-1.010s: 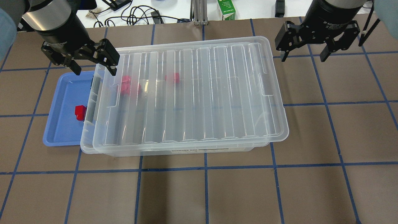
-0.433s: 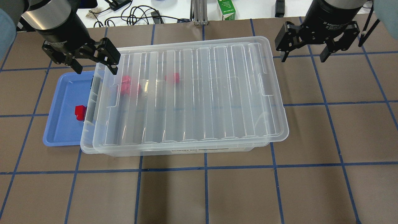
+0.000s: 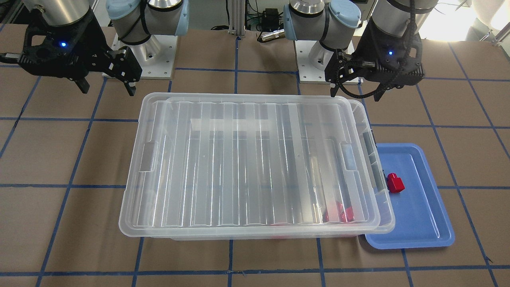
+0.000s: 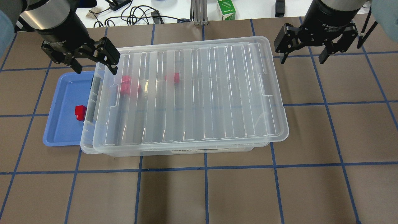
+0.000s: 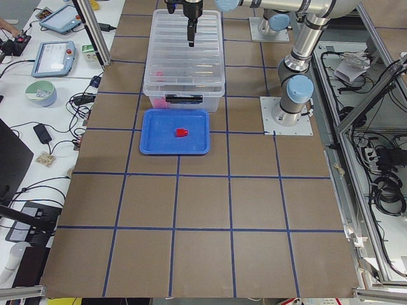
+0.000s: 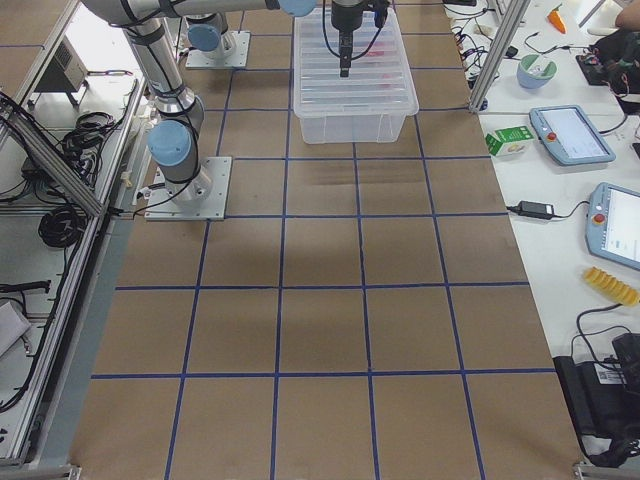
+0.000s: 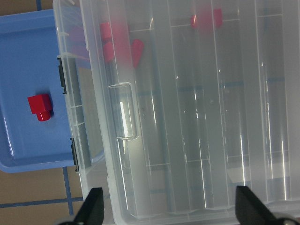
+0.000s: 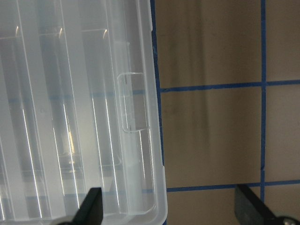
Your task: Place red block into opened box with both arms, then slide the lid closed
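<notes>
The left gripper (image 4: 95,71), jaws spread and empty, hovers over the far left corner of the box (image 4: 84,146). The red block (image 4: 80,112) lies in the blue tray (image 4: 59,130) just off the box's left end, its long axis seemingly along that end, so the left arm is nearer. The lid (image 4: 192,93) covers nearly all the box. The right gripper (image 4: 301,60), likewise spread and empty, hangs beyond the box's far right corner.

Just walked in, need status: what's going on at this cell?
Nothing is held. Both hands are open: the left hand hovers at the far corner of the box by the blue tray, and the right hand near its other far corner. The lid lies on the box, offset toward the robot's right. The red block sits in the tray, not yet boxed.
</notes>
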`<state>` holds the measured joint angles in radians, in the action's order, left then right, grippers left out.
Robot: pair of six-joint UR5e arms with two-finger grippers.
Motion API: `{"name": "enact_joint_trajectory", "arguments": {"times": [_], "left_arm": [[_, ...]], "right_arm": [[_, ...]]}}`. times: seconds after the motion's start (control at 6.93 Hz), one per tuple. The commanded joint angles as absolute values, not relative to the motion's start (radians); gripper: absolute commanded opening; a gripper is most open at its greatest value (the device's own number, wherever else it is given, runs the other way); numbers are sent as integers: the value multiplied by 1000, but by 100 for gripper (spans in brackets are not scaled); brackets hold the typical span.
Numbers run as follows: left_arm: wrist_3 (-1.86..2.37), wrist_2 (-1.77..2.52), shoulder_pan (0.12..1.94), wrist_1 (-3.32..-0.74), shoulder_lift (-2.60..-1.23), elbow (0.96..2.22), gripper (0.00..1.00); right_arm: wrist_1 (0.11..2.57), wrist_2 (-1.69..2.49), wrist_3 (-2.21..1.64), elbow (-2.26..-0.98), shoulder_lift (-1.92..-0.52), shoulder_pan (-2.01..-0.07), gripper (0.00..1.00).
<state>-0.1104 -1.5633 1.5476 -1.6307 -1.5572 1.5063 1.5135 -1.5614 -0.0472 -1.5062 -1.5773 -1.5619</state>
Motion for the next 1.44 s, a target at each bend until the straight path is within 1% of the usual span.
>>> {"name": "enact_joint_trajectory", "arguments": {"times": [0.0, 0.14, 0.43, 1.3], "left_arm": [[-110, -1566, 1549, -1631, -1558, 1506, 100], [-112, -1569, 1548, -1635, -1552, 1509, 100], [-110, -1560, 1552, -1634, -1555, 1505, 100], [-110, -1559, 1548, -1632, -1555, 1503, 100]], "right_arm": [[1631, -1562, -46, -1622, -1528, -1560, 100], [1751, -1565, -54, -1685, -1494, -1560, 100], [1895, -1565, -40, -1781, -1453, -1549, 100], [1904, -1828, 17, -1792, -1447, -1522, 100]]}}
